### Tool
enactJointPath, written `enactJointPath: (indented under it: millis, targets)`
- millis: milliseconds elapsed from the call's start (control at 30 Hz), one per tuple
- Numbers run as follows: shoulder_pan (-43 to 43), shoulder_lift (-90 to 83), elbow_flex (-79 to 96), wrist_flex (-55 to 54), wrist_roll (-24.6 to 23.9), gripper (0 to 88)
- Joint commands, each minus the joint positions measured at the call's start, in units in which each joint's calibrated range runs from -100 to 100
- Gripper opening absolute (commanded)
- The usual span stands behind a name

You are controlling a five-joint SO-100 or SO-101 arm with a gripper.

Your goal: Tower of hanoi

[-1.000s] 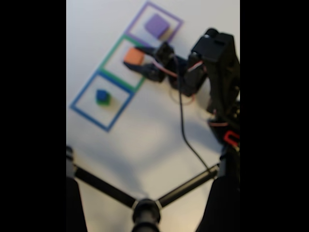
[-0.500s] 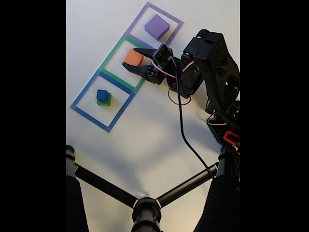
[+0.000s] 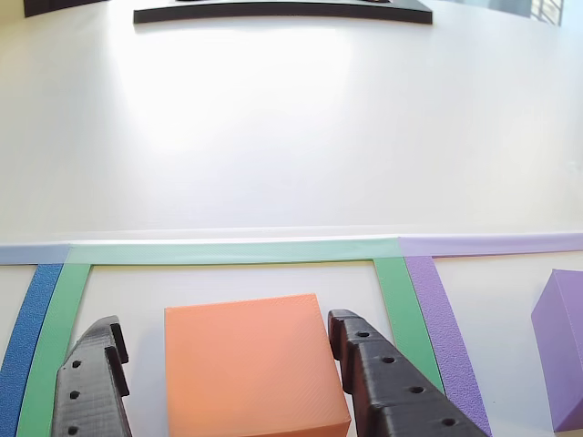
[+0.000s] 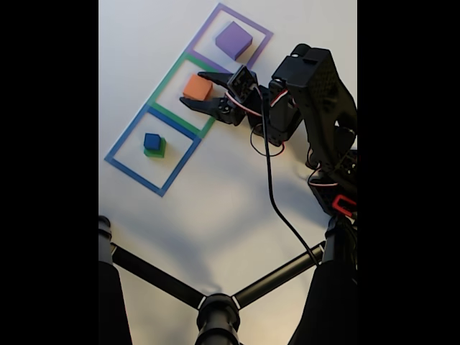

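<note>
An orange block (image 4: pixel 198 88) sits inside the green taped square (image 4: pixel 162 90). My gripper (image 4: pixel 192 88) is open with one finger on each side of the orange block (image 3: pixel 250 364), and small gaps show between the fingertips (image 3: pixel 344 330) and the block in the other view. A purple block (image 4: pixel 233 40) rests in the purple square (image 4: pixel 262 32); its edge (image 3: pixel 560 350) shows at the right of the other view. A small blue block (image 4: pixel 152 141) lies on top of a green block (image 4: pixel 157 152) in the blue square (image 4: pixel 126 136).
The white table (image 4: pixel 215 208) holds the three taped squares in a diagonal row. A black tripod (image 4: pixel 215 309) spreads its legs at the bottom of the fixed view. The arm's black cable (image 4: pixel 273 194) trails across the table. A dark bar (image 3: pixel 282 11) lies at the far edge.
The gripper has opened slightly wider around the orange block. The blocks have not moved.
</note>
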Motion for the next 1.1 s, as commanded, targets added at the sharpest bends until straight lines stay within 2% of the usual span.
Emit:
enactJointPath:
  millis: [0, 200, 400, 467, 567, 733, 1067]
  targets:
    - [0.3, -1.9, -1.0, -0.4, 0.2, 27.5]
    - [-0.1, -12.3, 2.2, 7.4, 0.2, 28.9]
    - [-0.2, -31.8, 7.1, 23.8, 0.2, 28.5]
    - [0.2, -40.6, 7.3, 34.9, 0.2, 24.4]
    - [0.6, -54.5, 6.0, 54.0, 0.2, 9.3]
    - [0.8, -70.8, -0.1, 82.0, 0.2, 0.8]
    - [-2.8, -83.0, -34.1, 141.6, 0.2, 0.0]
